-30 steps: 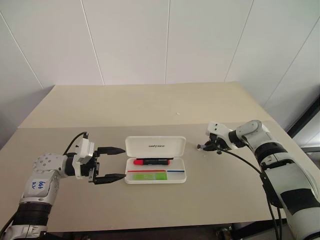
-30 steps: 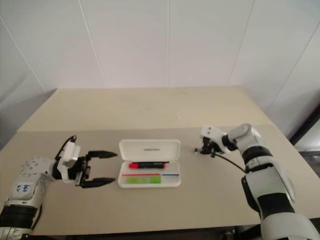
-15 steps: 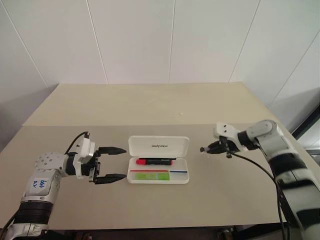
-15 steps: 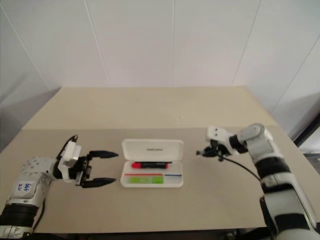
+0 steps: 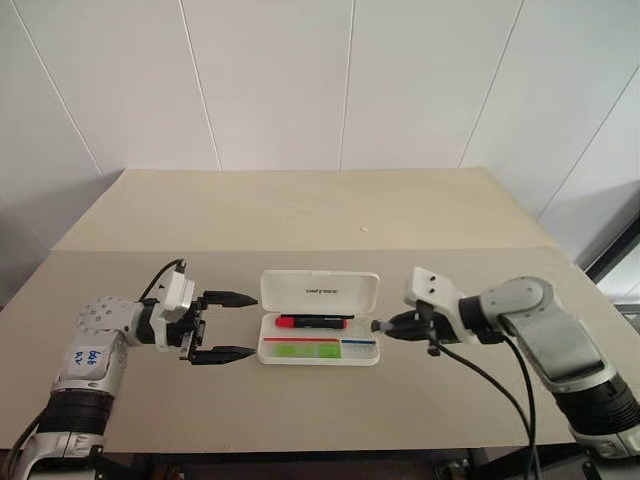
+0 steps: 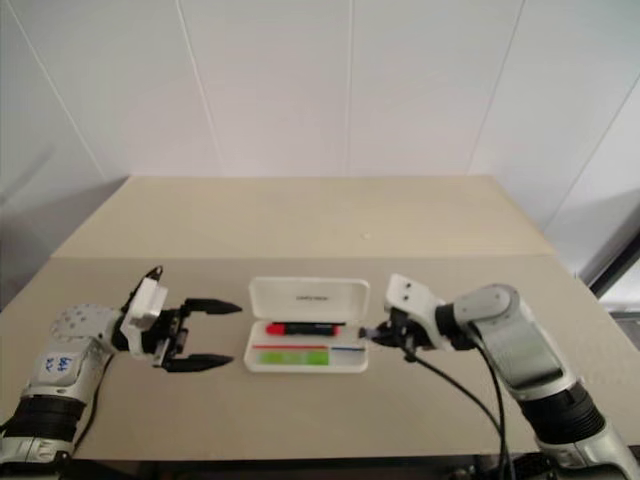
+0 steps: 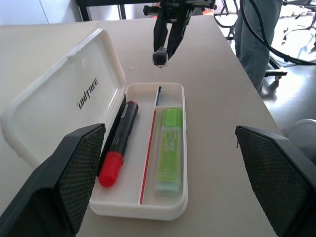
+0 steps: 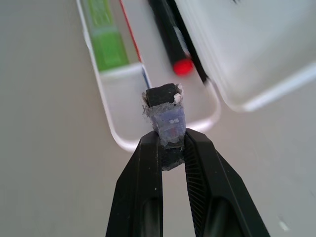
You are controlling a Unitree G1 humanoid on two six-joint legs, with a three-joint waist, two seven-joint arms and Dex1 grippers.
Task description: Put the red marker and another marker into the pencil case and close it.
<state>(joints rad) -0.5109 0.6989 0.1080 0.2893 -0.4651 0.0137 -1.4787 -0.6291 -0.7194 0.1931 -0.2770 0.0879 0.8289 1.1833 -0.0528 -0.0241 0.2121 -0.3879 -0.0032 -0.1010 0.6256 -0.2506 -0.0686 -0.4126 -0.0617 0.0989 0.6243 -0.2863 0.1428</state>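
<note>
The white pencil case [image 5: 320,291] lies open at mid-table, its lid standing up at the back. Inside, the red marker [image 5: 312,322] lies along the back and the lime-green marker [image 5: 300,350] along the front; the left wrist view shows both, the red marker [image 7: 118,143] and the green marker [image 7: 169,148]. My left gripper [image 5: 250,325] hovers open just left of the case, pointing at it. At the case's right end, my right gripper [image 5: 383,327] is shut on a small grey-black block [image 8: 168,118] wrapped in bluish film, held above the tray's empty end section.
The beige table [image 5: 300,215] extends far behind the case, with a tiny white speck [image 5: 364,228] on it. A cable [image 5: 480,385] trails from my right wrist over the table's front right. A white wall stands behind the table.
My right gripper has swung in from the right, carrying the small block to the case's right end. The left gripper has stayed where it was. The camera view has shifted slightly.
</note>
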